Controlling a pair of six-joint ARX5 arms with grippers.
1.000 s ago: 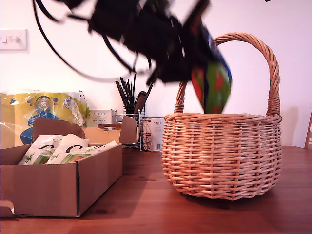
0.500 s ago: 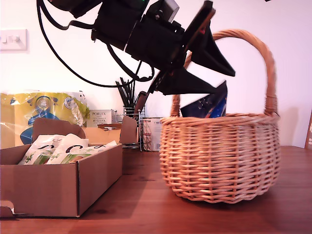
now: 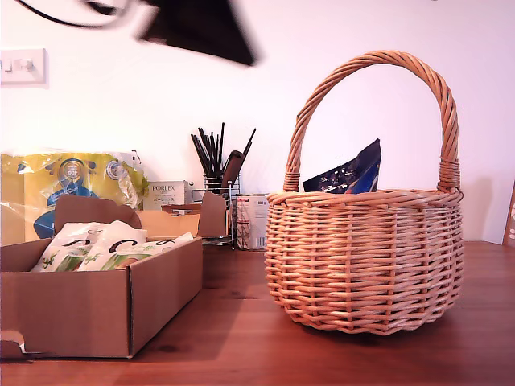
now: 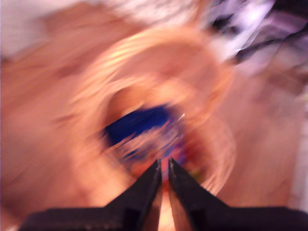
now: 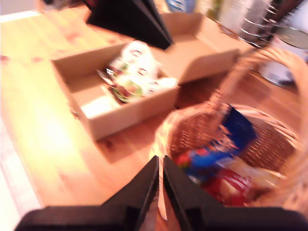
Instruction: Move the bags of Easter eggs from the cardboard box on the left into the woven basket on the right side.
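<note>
The woven basket (image 3: 366, 257) stands at the exterior view's right, and a dark blue bag of Easter eggs (image 3: 350, 175) pokes above its rim. The cardboard box (image 3: 96, 310) at that view's left holds white-and-green bags (image 3: 105, 245). A blurred black arm (image 3: 201, 32) streaks along the top of the exterior view; I cannot tell which arm it is. My first gripper (image 4: 163, 163) is shut and empty, high over the basket (image 4: 120, 53) and the blue bag (image 4: 139, 122). My second gripper (image 5: 160, 161) is shut and empty, above the basket rim (image 5: 192, 113), with blue (image 5: 231, 134) and red (image 5: 231, 185) bags inside.
Behind the box are a large yellow pack (image 3: 72, 181), a white Porlex carton (image 3: 165, 193), a wire holder of black sticks (image 3: 217, 173) and a tin (image 3: 251, 221). The dark wooden table (image 3: 241, 338) runs between box and basket. The other gripper (image 5: 130, 19) hangs over the basket rim.
The arm that held a colourful bag above the basket opened, dropped it in, and pulled up and toward the exterior view's left. The basket shifted slightly and settled.
</note>
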